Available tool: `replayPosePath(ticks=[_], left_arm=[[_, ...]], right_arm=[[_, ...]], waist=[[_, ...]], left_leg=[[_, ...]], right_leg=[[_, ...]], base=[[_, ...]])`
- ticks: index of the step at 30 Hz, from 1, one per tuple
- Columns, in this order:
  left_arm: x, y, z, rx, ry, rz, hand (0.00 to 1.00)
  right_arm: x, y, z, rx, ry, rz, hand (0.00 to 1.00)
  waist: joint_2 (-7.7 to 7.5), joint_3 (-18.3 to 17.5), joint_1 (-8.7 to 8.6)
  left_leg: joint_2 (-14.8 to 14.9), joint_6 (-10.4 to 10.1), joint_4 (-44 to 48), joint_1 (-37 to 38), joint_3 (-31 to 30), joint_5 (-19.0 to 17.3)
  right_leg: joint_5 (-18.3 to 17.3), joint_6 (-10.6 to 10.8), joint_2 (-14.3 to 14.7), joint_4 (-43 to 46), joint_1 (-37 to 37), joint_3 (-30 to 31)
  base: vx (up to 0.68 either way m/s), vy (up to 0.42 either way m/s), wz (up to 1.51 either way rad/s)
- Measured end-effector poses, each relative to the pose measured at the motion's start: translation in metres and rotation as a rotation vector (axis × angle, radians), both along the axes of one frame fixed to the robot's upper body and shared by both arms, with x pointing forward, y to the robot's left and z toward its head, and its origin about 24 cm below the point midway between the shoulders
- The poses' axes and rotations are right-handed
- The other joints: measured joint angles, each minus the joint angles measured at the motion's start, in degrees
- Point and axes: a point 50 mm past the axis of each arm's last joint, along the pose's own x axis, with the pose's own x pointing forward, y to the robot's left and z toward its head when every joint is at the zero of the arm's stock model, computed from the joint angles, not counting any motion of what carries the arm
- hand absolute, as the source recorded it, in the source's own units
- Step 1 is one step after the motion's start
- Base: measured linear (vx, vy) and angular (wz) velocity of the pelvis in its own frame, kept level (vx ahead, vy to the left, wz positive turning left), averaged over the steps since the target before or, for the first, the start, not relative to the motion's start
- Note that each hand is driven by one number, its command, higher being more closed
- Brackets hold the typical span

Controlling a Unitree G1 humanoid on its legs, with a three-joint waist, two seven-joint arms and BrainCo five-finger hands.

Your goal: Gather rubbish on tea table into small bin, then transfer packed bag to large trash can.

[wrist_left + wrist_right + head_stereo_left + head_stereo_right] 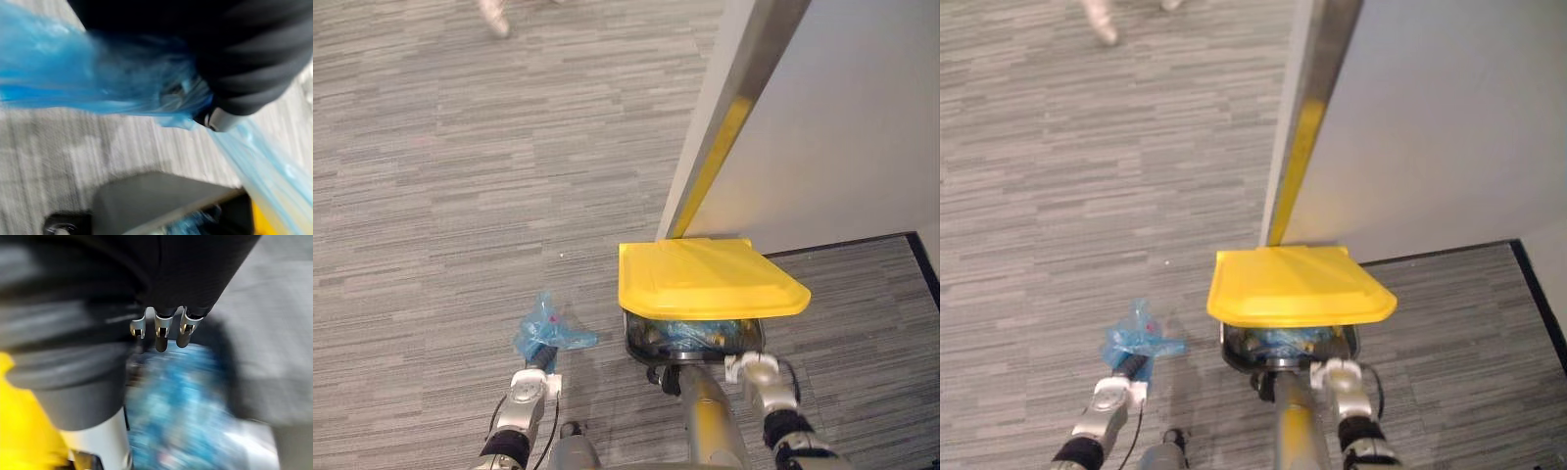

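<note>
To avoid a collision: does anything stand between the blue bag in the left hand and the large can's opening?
Partly. The yellow lid covers most of the trash can; only its near gap is open, with the right hand at that rim. Between blue bag and can lies only carpet.

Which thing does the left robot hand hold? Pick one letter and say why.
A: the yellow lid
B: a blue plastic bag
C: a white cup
B: the left robot hand clutches a bunched blue plastic bag above the grey carpet, to the left of the yellow-lidded trash can.
</note>
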Motion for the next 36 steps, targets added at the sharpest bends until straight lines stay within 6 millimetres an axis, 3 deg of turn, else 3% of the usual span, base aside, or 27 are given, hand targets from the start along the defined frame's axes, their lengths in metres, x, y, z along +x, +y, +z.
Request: replayPosePath(ticks=[2, 4, 5, 6, 7, 8, 9, 10, 11, 13, 14, 15, 16, 20, 23, 34, 36], left_arm=[[0.004, -0.003, 0.004, 0.001, -0.03, -0.014, 1.0], [0.007, -0.007, 0.008, -0.01, -0.048, -0.02, 1.0], [0.004, -0.009, 0.007, -0.028, -0.053, -0.014, 1.0], [0.005, -0.015, 0.008, -0.047, -0.063, -0.018, 1.0], [0.007, -0.018, 0.011, -0.056, -0.08, -0.029, 1.0], [0.009, -0.017, 0.016, -0.049, -0.103, -0.038, 1.0], [0.009, -0.019, 0.019, -0.064, -0.126, -0.038, 1.0], [0.005, -0.026, 0.022, -0.094, -0.15, -0.042, 1.0], [0.004, -0.03, 0.022, -0.1, -0.155, -0.053, 1.0], [0.004, -0.043, 0.027, -0.117, -0.18, -0.108, 1.0], [0.007, -0.047, 0.031, -0.123, -0.196, -0.126, 1.0], [0.011, -0.049, 0.037, -0.13, -0.223, -0.142, 1.0], [0.01, -0.052, 0.04, -0.145, -0.239, -0.151, 1.0], [0.006, -0.063, 0.053, -0.194, -0.308, -0.209, 1.0], [0.008, -0.074, 0.067, -0.224, -0.364, -0.273, 1.0], [0.002, -0.117, 0.117, -0.41, -0.551, -0.468, 1.0], [-0.001, -0.126, 0.138, -0.458, -0.64, -0.52, 1.0]], right_arm=[[0.016, 0.0, 0.019, -0.039, -0.053, 0.029, 0.0], [0.018, -0.002, 0.022, -0.066, -0.049, 0.041, 0.0], [0.019, -0.002, 0.023, -0.086, -0.051, 0.057, 0.0], [0.021, -0.005, 0.028, -0.109, -0.059, 0.061, 0.0], [0.023, -0.007, 0.032, -0.114, -0.067, 0.054, 0.0], [0.025, -0.007, 0.032, -0.116, -0.062, 0.049, 0.0], [0.029, -0.008, 0.038, -0.128, -0.071, 0.048, 0.0], [0.043, -0.006, 0.061, -0.143, -0.131, 0.058, 0.0], [0.05, -0.004, 0.071, -0.15, -0.157, 0.064, 0.0], [0.07, -0.004, 0.115, -0.197, -0.277, 0.08, 0.0], [0.073, -0.008, 0.125, -0.213, -0.3, 0.074, 0.0], [0.075, -0.011, 0.134, -0.234, -0.318, 0.071, 0.0], [0.077, -0.011, 0.139, -0.241, -0.328, 0.074, 0.0], [0.077, -0.009, 0.151, -0.263, -0.369, 0.102, 0.0], [0.078, -0.006, 0.158, -0.246, -0.395, 0.116, 0.0], [0.08, 0.001, 0.156, -0.275, -0.36, 0.189, 0.0], [0.08, 0.002, 0.156, -0.275, -0.357, 0.196, 0.0]], waist=[[-0.1, 0.0, -0.22], [-0.22, 0.1, -0.5], [-0.2, 0.1, -0.61], [1.46, 0.0, -1.05], [1.24, 0.7, -0.9], [-0.77, 1.0, -1.07], [-2.68, 0.8, -2.81], [-1.34, 1.5, -1.72], [-0.96, 1.5, -0.93], [0.81, 1.9, -0.58], [1.18, 2.3, -0.96], [-0.6, 3.3, -0.66], [-0.39, 3.4, -0.79], [0.23, 3.5, -0.85], [0.62, 3.5, -0.97], [1.14, 3.4, -0.91], [1.19, 3.4, -0.92]], left_leg=[[-0.3, -0.6, 0.6, -1.0, -0.7, 0.1], [-0.2, 0.7, 13.5, -5.3, -0.6, -2.9], [-0.6, 2.2, 22.4, -7.9, 0.4, -5.8], [1.9, 5.5, 20.4, -8.7, 2.2, -10.4], [2.8, 1.6, 19.9, -8.7, 2.4, -10.7], [2.2, 1.3, 18.2, -8.7, 3.2, -10.3], [0.7, -0.7, 17.5, -9.0, 2.1, -9.4], [1.3, -1.1, 22.8, -9.6, 0.6, -9.5], [1.1, -0.7, 23.3, -8.6, 0.8, -9.6], [-0.6, 0.8, 17.9, -3.4, 2.6, -9.3], [-0.6, 0.7, 14.3, -1.8, 3.2, -10.3], [-1.7, 0.8, 12.1, -0.4, 3.6, -9.2], [-1.7, 1.0, 11.6, 0.3, 3.8, -9.2], [-1.6, 1.3, 11.0, 0.4, 3.8, -9.1], [-1.4, 0.3, 9.0, 0.8, 2.9, -7.4], [-1.0, -0.2, 7.9, 2.5, 1.9, -6.5], [-1.0, -0.2, 7.8, 3.0, 1.8, -6.5]], right_leg=[[0.1, -1.2, -0.2, -3.1, 0.6, -1.5], [0.9, -2.1, -0.6, -4.3, 0.9, -1.9], [1.8, -2.8, -0.6, -4.3, 1.0, -1.9], [2.5, -1.7, 0.0, -4.1, 0.9, -2.9], [2.7, -2.0, 0.4, -2.5, 0.1, -2.1], [3.3, -6.6, 0.5, 2.6, -2.2, 4.4], [1.9, -5.3, 0.1, -0.3, -1.0, 7.7], [3.6, -3.2, 1.1, -4.4, 0.2, 5.3], [4.8, -2.9, 1.5, -6.3, 0.5, 4.4], [7.8, -4.2, 3.5, -9.4, 1.2, 2.2], [7.9, -4.6, 3.5, -9.1, 1.1, 1.6], [8.5, -4.6, 3.0, -9.6, 1.7, 2.1], [9.4, -4.6, 3.3, -11.3, 3.0, 1.8], [11.1, -5.1, 3.6, -13.5, 4.1, 1.7], [11.6, -5.8, 3.6, -14.1, 4.3, 0.4], [11.5, -5.7, 3.4, -14.3, 6.5, -0.7], [11.5, -5.6, 3.4, -14.4, 7.0, -0.7]], base=[[-0.18, -0.121, 0.27], [-0.22, -0.064, 0.17], [-0.29, -0.05, 0.05], [-0.29, -0.05, 0.1], [-0.2, -0.068, 0.41], [-0.05, -0.106, 0.86], [-0.03, -0.14, 0.68], [0.04, -0.104, 0.25], [-0.02, -0.019, -0.53], [-0.08, 0.044, -0.23], [-0.09, 0.049, 0.14], [-0.12, 0.02, 0.11], [-0.12, 0.02, -0.06], [-0.08, 0.015, 0.0], [0.03, -0.01, 0.1], [0.0, 0.002, 0.06], [-0.05, 0.0, 0.02]])
